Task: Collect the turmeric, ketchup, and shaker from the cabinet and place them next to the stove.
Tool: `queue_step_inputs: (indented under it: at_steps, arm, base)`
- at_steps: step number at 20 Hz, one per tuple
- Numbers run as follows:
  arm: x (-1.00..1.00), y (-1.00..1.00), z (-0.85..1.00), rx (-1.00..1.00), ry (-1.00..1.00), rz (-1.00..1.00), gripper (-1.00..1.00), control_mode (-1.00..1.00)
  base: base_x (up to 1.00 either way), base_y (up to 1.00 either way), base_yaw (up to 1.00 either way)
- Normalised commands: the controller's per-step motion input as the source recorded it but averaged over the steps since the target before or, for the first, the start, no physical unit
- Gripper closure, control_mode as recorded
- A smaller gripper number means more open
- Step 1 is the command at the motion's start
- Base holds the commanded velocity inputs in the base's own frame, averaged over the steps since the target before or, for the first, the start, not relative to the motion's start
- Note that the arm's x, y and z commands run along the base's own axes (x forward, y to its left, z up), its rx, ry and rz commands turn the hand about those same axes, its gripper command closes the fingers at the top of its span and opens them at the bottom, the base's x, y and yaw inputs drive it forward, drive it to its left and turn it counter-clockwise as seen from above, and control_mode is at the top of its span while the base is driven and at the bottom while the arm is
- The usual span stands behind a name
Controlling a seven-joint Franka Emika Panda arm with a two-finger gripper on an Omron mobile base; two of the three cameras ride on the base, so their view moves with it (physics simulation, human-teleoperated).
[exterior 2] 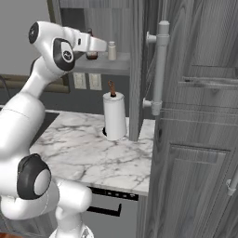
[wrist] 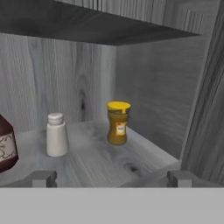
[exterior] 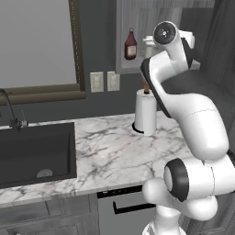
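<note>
My gripper [wrist: 112, 179] is open at the mouth of the cabinet [wrist: 153, 83], its two fingertips [wrist: 43, 178] wide apart with nothing between them. On the shelf ahead, the turmeric [wrist: 118, 123], a yellow-capped jar, stands toward the back right. The pale shaker [wrist: 57, 134] stands to its left, and the dark red ketchup [wrist: 5, 146] is cut off by the left edge. In the left base view the ketchup [exterior: 131, 45] stands on the shelf beside the arm. In the right base view the hand [exterior 2: 95, 44] reaches toward the shaker [exterior 2: 112, 50]. The stove is out of view.
The cabinet's open door [exterior 2: 138, 69] with its long handle [exterior 2: 161, 69] stands edge-on right of the hand. A paper-towel roll [exterior: 145, 112] stands on the marble counter [exterior: 105, 147] below the shelf. A black sink [exterior: 36, 151] and faucet [exterior: 9, 110] lie left.
</note>
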Motion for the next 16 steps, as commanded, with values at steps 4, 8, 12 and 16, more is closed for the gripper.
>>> queue_step_inputs:
  at_steps: [4,8,12,16]
  arm:
    - [0.13,-0.23,0.0,0.0,0.0,0.0,-1.0,-1.0]
    - [0.07,-0.49,0.0,0.03,0.0,0.0,-1.0,-1.0]
    - [0.1,-0.45,0.0,0.09,0.0,0.0,-1.0,-1.0]
    - [0.19,-0.25,0.0,0.07,0.0,0.0,-1.0,-1.0]
  base:
    - [0.0,0.0,0.0]
    - [0.0,0.0,0.0]
    - [0.0,0.0,0.0]
    - [0.0,0.0,0.0]
